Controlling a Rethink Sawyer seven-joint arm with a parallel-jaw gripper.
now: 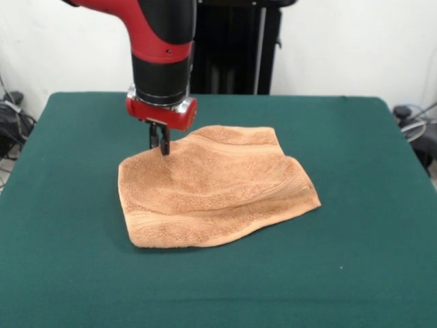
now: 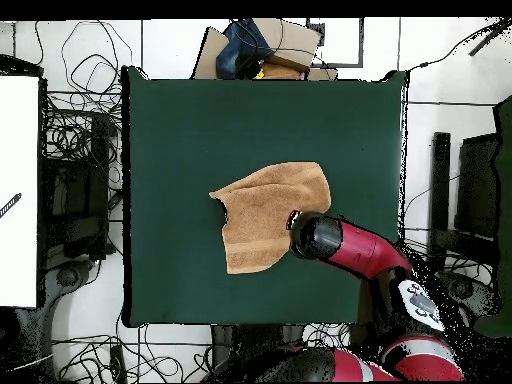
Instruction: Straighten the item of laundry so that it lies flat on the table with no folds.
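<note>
No readable writing showing anywhere on the arm, the cloth or the tabletop.

Lying near the middle of the dark green tabletop [image 1: 369,273]: a small orange-tan terry towel [image 1: 218,188], rumpled rather than flat. Rising in soft ridges across its surface, with woven band stripes running along the near hem and along the far edge. Curling up slightly at the far edge, where a fold or doubled layer seems to be sitting; hard to make out how many layers. Showing in the overhead view as an irregular shape with one notched corner, not a clean square.

Coming down from above in the front view: a red and black arm [image 1: 160,48], cut off at the top edge. Ending in a red collar with a small dark hand [image 1: 162,142] below it, tips resting at the towel's far edge, in from the left corner. Fingers looking narrow, close together, seemingly pinching the towel's edge, though the grip itself is too small and dark to be certain.

Hiding the hand completely in the overhead view: the arm's own round black end, covering one edge of the towel.

Crowding the floor around the tabletop: tangled cables [image 2: 85,140].
</note>
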